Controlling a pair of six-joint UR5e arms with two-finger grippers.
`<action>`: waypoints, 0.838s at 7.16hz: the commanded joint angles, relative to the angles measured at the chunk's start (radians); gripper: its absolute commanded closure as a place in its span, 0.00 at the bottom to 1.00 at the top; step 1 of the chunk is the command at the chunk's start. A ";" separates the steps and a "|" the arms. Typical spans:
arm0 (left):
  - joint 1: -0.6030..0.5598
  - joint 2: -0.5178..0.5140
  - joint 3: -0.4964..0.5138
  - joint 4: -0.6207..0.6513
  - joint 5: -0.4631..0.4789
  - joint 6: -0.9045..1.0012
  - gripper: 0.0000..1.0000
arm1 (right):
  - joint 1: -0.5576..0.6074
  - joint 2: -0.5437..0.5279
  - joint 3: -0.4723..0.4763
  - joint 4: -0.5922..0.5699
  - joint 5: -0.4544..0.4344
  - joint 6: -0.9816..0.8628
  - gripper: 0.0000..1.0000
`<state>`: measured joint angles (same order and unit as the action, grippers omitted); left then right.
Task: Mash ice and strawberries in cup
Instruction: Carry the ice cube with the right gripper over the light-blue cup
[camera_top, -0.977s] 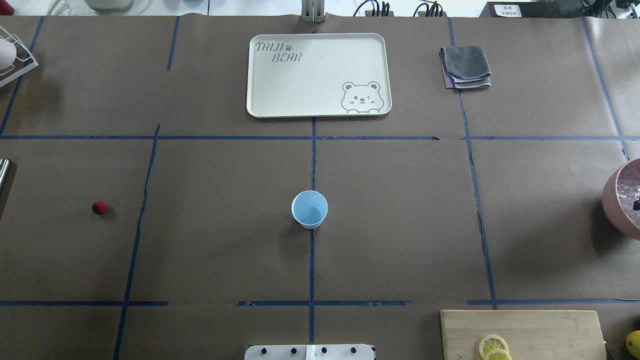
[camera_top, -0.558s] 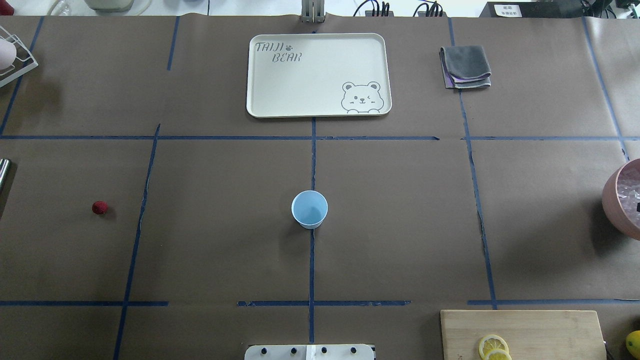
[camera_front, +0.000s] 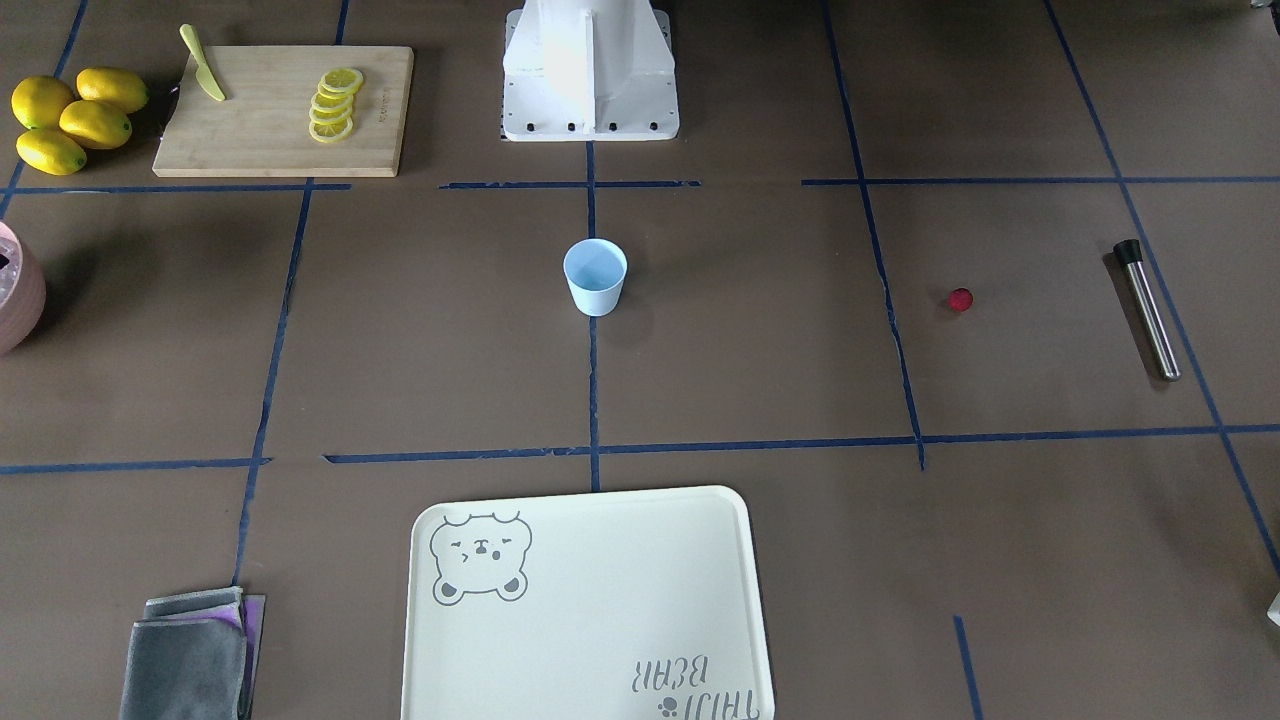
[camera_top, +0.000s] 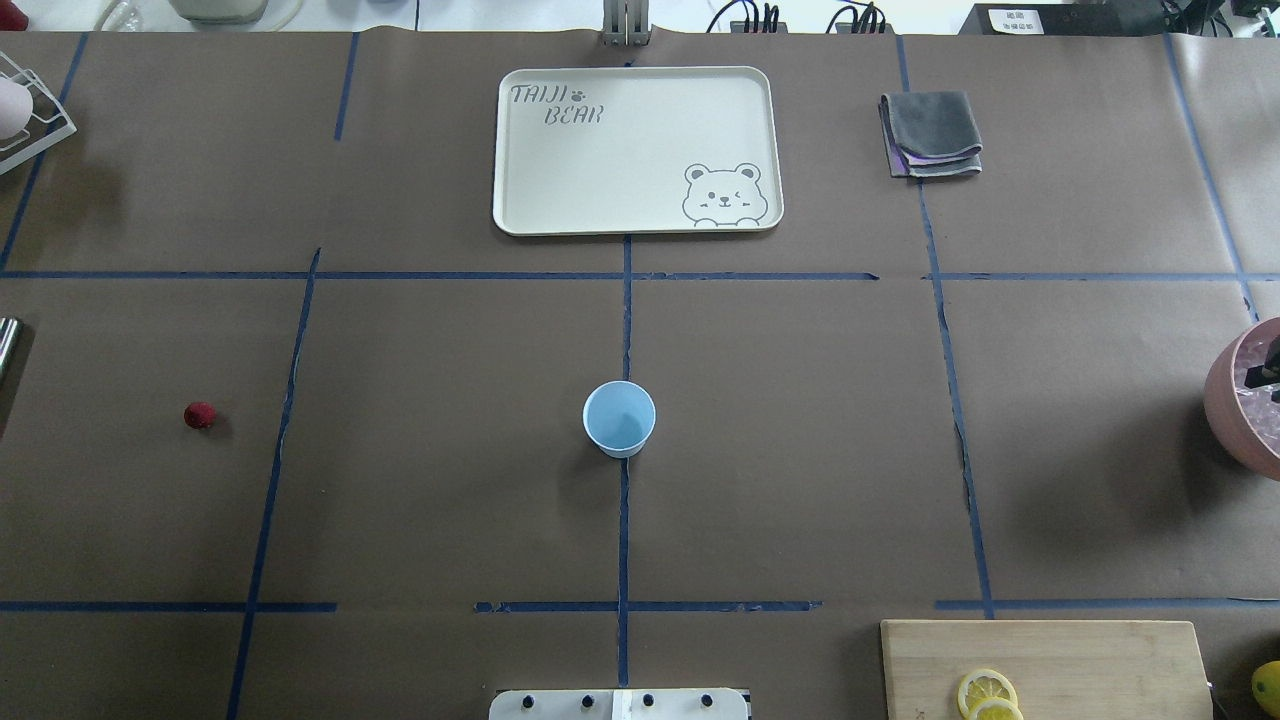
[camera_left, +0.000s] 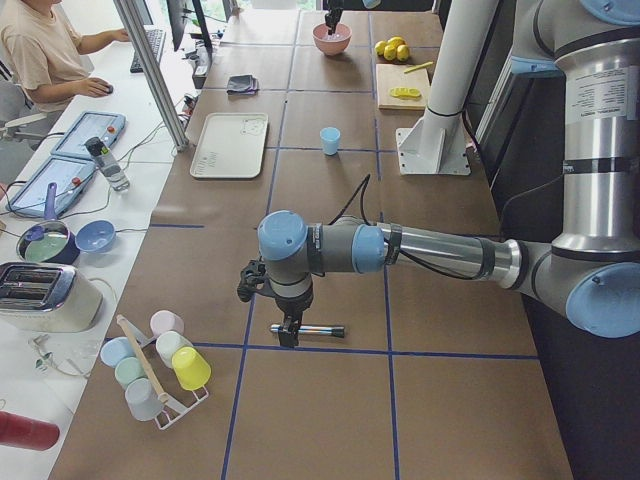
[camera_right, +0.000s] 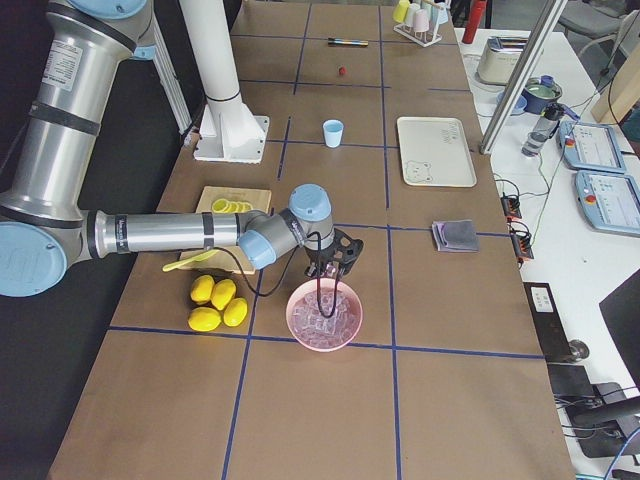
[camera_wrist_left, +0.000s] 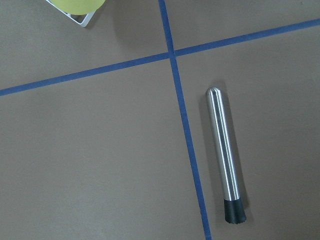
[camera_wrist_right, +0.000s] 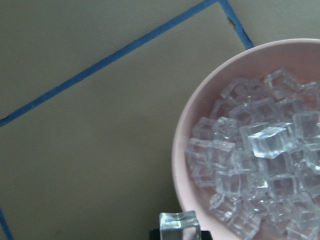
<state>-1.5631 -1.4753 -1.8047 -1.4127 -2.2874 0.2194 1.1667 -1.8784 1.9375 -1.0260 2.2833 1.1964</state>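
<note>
Cup (camera_top: 619, 418) upright at the overhead view's centre, strawberry (camera_top: 200, 415) well apart at mid left. Pinches one ice cube (camera_wrist_right: 180, 226) in the right gripper (camera_right: 322, 295) above the pink bowl (camera_wrist_right: 181, 150) of ice (camera_wrist_right: 260, 170) at right edge. Left gripper (camera_left: 288, 338) over the muddler (camera_wrist_left: 226, 155), opening impossible to tell.

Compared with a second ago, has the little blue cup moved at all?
No. The cup still sits at the same spot on the blue tape line, seen from overhead.
</note>
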 joint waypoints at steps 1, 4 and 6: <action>0.000 0.001 0.004 -0.011 0.000 0.000 0.00 | -0.109 0.088 0.113 -0.002 0.013 0.232 1.00; 0.000 0.001 0.021 -0.041 -0.001 -0.003 0.00 | -0.470 0.472 0.113 -0.076 -0.216 0.660 1.00; 0.000 0.006 0.022 -0.043 -0.001 -0.003 0.00 | -0.646 0.823 -0.014 -0.346 -0.393 0.719 0.99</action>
<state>-1.5637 -1.4709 -1.7847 -1.4525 -2.2887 0.2164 0.6341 -1.2609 2.0050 -1.2341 2.0036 1.8644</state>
